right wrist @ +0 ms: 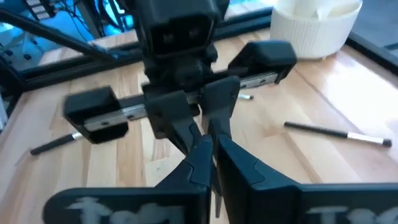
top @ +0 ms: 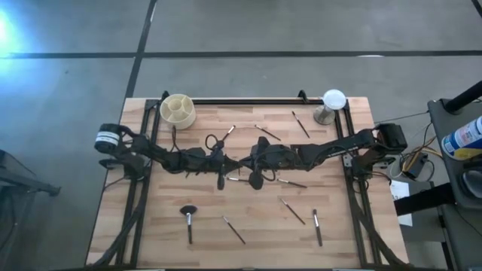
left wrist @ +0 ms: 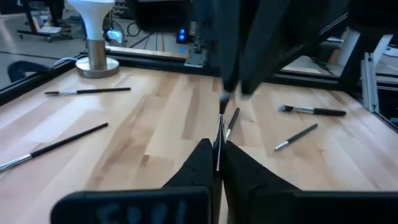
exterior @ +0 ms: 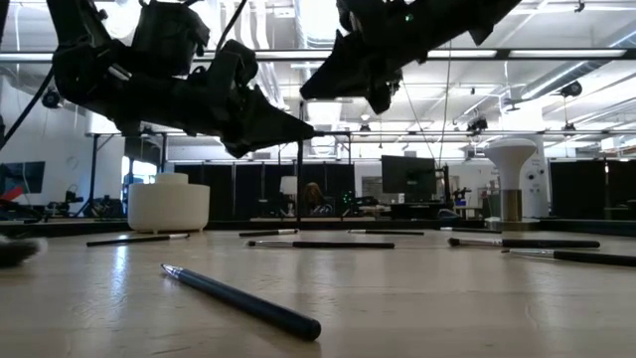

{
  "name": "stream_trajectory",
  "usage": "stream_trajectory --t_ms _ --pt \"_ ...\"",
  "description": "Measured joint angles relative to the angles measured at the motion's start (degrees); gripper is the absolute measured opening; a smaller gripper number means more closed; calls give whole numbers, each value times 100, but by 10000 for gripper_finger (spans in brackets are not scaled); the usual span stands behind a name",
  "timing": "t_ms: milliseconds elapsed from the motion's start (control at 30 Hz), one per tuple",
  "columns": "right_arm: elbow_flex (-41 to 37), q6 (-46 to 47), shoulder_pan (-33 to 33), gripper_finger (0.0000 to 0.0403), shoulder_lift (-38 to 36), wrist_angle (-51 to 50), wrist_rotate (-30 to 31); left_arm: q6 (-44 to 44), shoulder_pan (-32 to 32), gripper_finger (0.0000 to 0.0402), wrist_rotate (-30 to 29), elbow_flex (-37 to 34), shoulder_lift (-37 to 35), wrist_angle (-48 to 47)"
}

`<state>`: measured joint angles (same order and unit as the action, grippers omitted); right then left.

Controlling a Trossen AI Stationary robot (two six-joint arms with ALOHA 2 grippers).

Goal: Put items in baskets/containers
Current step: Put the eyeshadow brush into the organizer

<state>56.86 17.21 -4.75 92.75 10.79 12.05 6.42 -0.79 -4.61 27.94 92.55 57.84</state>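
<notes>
Both grippers meet tip to tip above the table's (top: pixel 151 226) middle, the left gripper (left wrist: pixel 217 152) clamped on one thin brush (left wrist: pixel 219 134) and the right gripper (right wrist: pixel 210 146) pinched shut on that same brush. The cream cup (top: pixel 178 111) stands at the far left corner and a white dome on a stand (top: pixel 331 105) at the far right corner. Other brushes lie scattered, one with a fluffy head (top: pixel 188 219) near the front edge

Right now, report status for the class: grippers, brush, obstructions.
Left gripper and right gripper shut on thin brush, mid-table. Apart: cream divided cup. Below: loose brushes.

cream cup (top: pixel 178 111), dark brushes (exterior: pixel 243 302), pale wood table (top: pixel 248 226)
</notes>
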Motion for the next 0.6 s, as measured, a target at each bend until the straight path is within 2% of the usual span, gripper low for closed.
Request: stream_trajectory --t_ms 200,333,433,600 --pt "2 -424 13 59 -679 -486 -1 15 169 11 -304 -19 -342 -356" --pt "-217 -824 13 60 -1083 -779 -7 19 347 11 -500 -48 -729 -705" --pt "-680 -1074 15 42 -1254 -352 -65 24 507 11 -791 -140 -1096 -1008" --pt "-1675 -1301 127 11 -1284 1253 -551 -97 835 11 -1262 -378 -1898 -1541"
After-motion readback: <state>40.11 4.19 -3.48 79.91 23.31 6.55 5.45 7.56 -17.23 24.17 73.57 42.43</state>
